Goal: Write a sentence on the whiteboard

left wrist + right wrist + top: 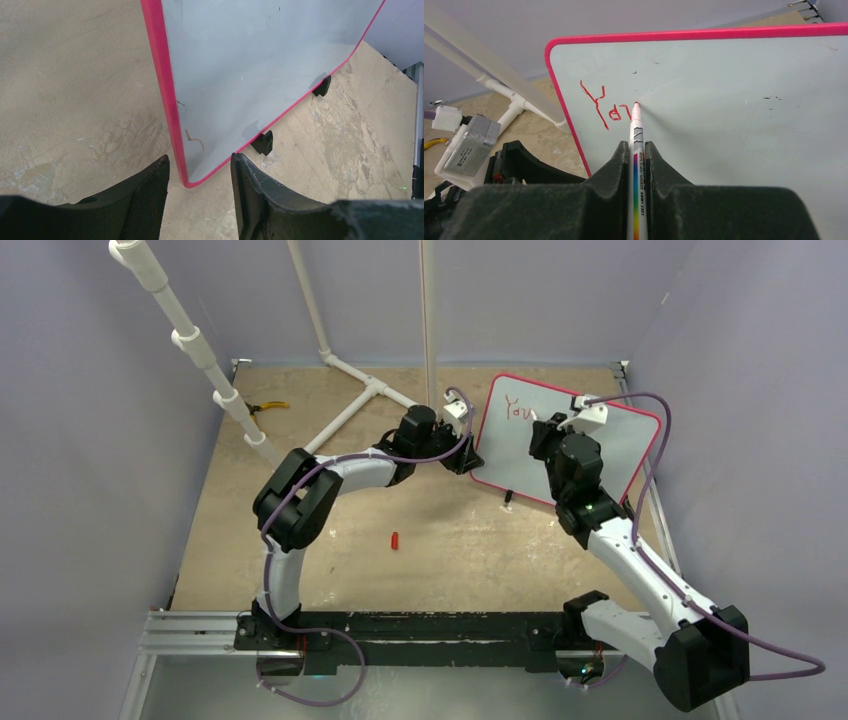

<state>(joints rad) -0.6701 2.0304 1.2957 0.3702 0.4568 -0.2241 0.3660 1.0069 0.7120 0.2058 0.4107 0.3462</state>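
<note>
Pink-rimmed whiteboard (734,100), left gripper (200,159) parted astride its rounded corner, right gripper (638,147) clamping slim marker (636,125)

Red lettering (606,107) "You" on whiteboard (734,125)

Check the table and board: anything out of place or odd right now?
Two small things. A small red piece, maybe a pen cap, lies loose on the table, away from the marker in the right pincer. A faint stray squiggle marks the whiteboard near its lower corner, far from the lettering.
</note>
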